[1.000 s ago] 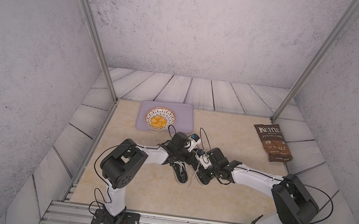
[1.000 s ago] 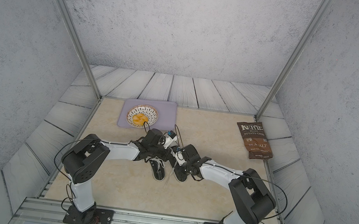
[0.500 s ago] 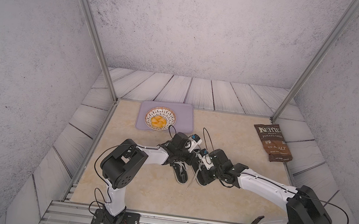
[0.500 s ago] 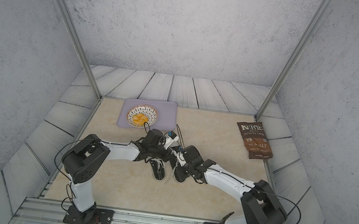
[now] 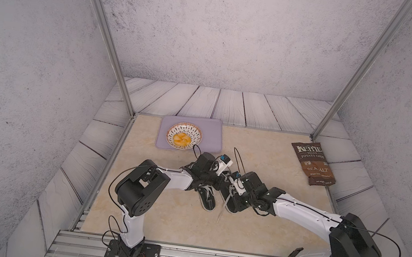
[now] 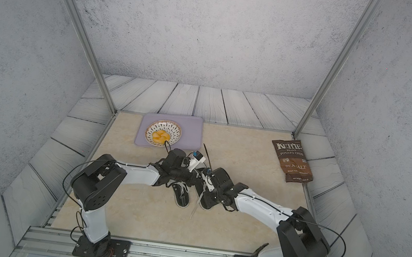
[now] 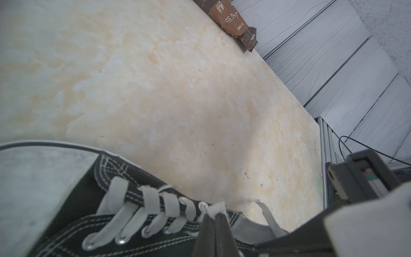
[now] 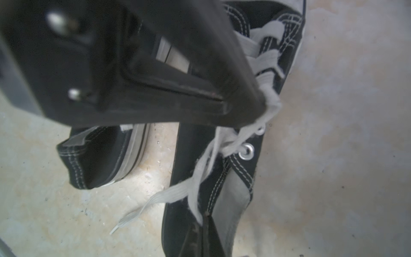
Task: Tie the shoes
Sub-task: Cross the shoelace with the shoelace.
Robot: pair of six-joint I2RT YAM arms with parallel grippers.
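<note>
The beige tabletop (image 5: pixel 160 217) carries a purple tray (image 5: pixel 212 135) at the back and a brown chip bag (image 5: pixel 312 162) on the right arm's side. The shoes (image 5: pixel 208 202) lie side by side mid-table, between the two arms. Over the shoe nearer the right arm, the left gripper (image 7: pixel 214 217) and right gripper (image 8: pixel 203 222) each have jaws pinched together on a strand of its white laces (image 8: pixel 195 184)

In both top views we are seeing arms (image 5: pixel 176 180) covering the shoes' (image 6: pixel 182 199) toes. An edge is cutting off the chip bag (image 7: pixel 231 20), and the blurred left gripper (image 8: pixel 263 106) is hiding some laces (image 8: pixel 264 53).
</note>
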